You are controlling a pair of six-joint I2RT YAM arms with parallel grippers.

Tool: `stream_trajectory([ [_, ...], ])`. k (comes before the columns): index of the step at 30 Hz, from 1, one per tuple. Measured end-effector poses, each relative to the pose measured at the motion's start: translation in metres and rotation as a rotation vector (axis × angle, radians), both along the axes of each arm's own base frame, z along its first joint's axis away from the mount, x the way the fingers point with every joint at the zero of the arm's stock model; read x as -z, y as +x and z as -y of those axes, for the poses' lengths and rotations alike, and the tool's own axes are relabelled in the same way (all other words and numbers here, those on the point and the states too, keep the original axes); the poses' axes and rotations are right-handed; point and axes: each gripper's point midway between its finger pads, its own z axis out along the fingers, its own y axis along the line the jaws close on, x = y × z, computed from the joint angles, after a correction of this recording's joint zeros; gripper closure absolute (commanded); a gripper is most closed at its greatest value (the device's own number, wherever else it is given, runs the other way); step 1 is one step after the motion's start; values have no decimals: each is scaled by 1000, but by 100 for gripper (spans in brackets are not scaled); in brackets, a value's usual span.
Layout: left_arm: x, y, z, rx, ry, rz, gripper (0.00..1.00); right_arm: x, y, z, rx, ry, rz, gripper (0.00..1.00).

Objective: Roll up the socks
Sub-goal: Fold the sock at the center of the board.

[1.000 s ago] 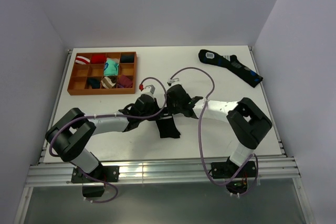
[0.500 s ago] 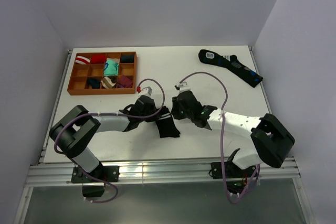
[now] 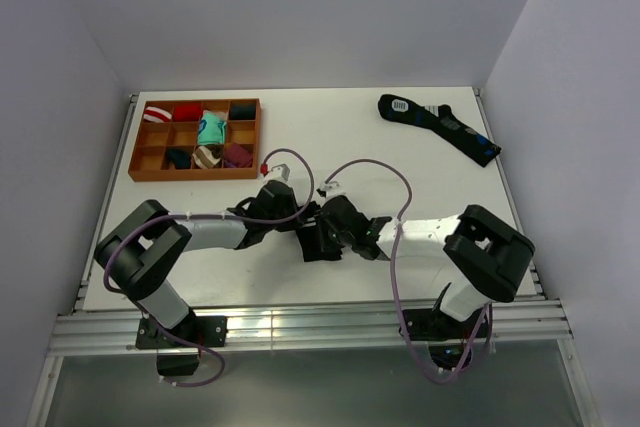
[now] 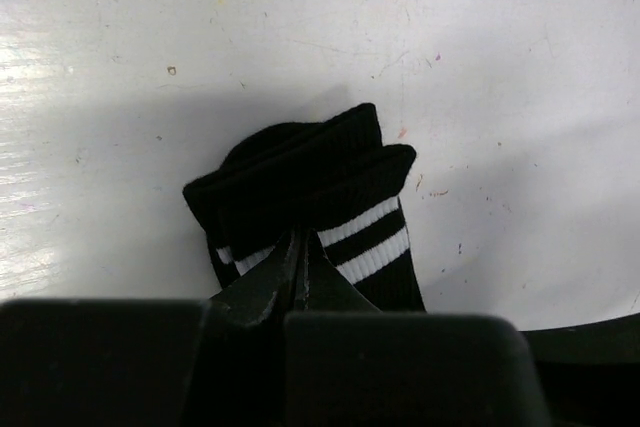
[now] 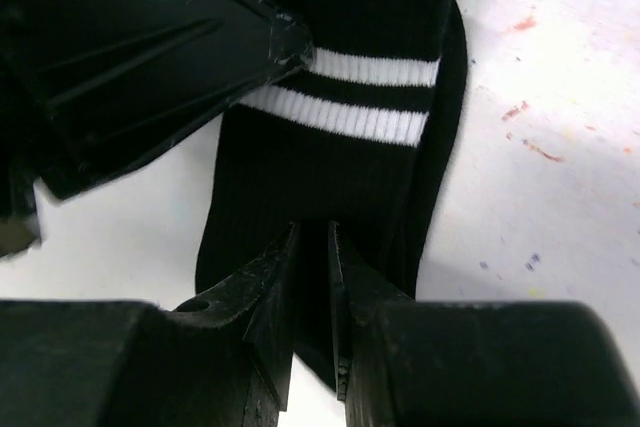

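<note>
Fingers [image 4: 272, 289] of the left gripper [image 4: 300, 245] are pressed together on the striped cuff of the socks [image 4: 300, 167], pinching it; those of the right gripper [image 5: 313, 234] stand almost together lower down the leg, dark knit filling the narrow slit, so I judge them nipping the cloth too. From above, the socks lie just below the middle of the frame, between both wrists, flat on the table [image 3: 400, 167]. No roll shows yet, only a bunched cuff, so the rolling itself looks wholly left to do. By count: two cuff edges stacked, apparently two black socks; one longer dark sock [image 3: 440, 125] at upper right; one wooden tray [image 3: 195, 176] at upper left, holding seven rolled bundles as far as I can count.
</note>
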Motion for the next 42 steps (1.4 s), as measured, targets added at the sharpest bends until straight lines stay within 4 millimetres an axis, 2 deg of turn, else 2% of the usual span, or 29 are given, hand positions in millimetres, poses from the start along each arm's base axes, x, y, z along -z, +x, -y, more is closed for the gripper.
stream_trajectory([
  [7, -16, -7, -7, 10, -31, 38, 85, 2, 8, -14, 16, 40, 4, 77],
  [14, -36, -24, -13, 48, -93, 100, 85, 1, 10, -21, 16, 70, -1, 78],
  [17, -29, -34, -14, 67, -98, 99, 85, 1, 9, -22, 13, 75, -8, 78],
  [22, -5, -53, -24, 81, -84, 61, 86, 1, 3, -27, -1, 83, -18, 78],
  [31, 3, -54, -20, 61, -109, 39, 92, 0, -29, -43, -68, 100, -39, 76],
  [36, 3, -56, -19, 43, -129, 24, 92, -4, -37, -29, -42, 101, -37, 69],
  [42, 2, -58, -23, 17, -133, 26, 92, -3, -37, -14, -8, 55, -34, 70],
])
